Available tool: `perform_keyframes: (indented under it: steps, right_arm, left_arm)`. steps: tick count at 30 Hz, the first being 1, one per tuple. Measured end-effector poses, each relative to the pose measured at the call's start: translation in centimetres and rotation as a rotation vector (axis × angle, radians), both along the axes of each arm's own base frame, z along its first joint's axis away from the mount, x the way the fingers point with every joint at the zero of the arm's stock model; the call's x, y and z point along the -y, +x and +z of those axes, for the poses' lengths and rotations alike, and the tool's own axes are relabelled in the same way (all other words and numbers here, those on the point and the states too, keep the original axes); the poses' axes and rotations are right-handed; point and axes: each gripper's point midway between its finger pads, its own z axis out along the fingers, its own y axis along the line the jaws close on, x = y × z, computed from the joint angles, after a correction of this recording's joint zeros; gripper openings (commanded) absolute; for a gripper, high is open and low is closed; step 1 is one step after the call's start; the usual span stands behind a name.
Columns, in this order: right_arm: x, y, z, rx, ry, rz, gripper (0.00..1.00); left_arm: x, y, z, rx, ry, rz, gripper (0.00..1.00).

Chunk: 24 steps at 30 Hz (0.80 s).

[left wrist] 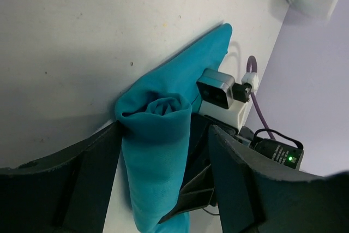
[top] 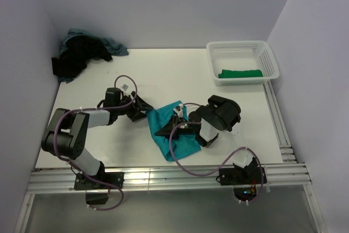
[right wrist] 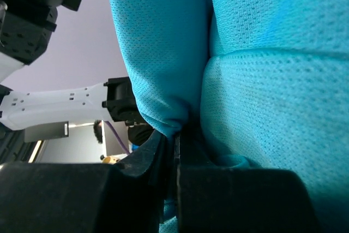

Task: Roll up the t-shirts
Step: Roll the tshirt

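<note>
Teal t-shirt, one end rolled, lies near the middle of the table's near edge. Left gripper, jaws wide apart, straddles the rolled end without clamping it. Right gripper, arm folded low, is closed tight on a fold of the cloth.

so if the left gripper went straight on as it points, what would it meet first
Likely the rolled end of the bright teal cotton t-shirt between the left gripper's open fingers; the right gripper sits behind.

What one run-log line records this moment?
bright teal cotton t-shirt: partly rolled on white table | left gripper: open astride its rolled end | right gripper: shut on its fabric
</note>
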Motion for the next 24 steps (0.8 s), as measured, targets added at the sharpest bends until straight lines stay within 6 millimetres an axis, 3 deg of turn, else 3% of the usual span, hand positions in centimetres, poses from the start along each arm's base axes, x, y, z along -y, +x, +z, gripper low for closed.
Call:
perform_keyframes:
  steps: [10,18,19,23,24]
  right_arm:
    - [-0.3,0.1,0.1,-0.008,0.017,0.023,0.00]
    - [-0.8,0.3,0.4,-0.004,0.036,0.054,0.00]
    - [-0.8,0.3,0.5,-0.003,0.038,0.058,0.00]
    - [-0.9,0.3,0.6,0.001,0.044,0.068,0.00]
    - [-0.9,0.3,0.7,0.002,0.045,0.070,0.04]
  left_arm:
    - [-0.1,-1.5,-0.7,-0.010,0.006,-0.009,0.62]
    - [0.9,-1.3,-1.5,0.000,-0.029,-0.015,0.59]
    - [1.2,-1.4,-1.7,-0.006,-0.032,-0.019,0.54]
    - [2.2,-1.6,-2.2,-0.019,-0.033,-0.032,0.00]
    - [2.3,-1.6,-2.4,-0.029,-0.031,-0.027,0.00]
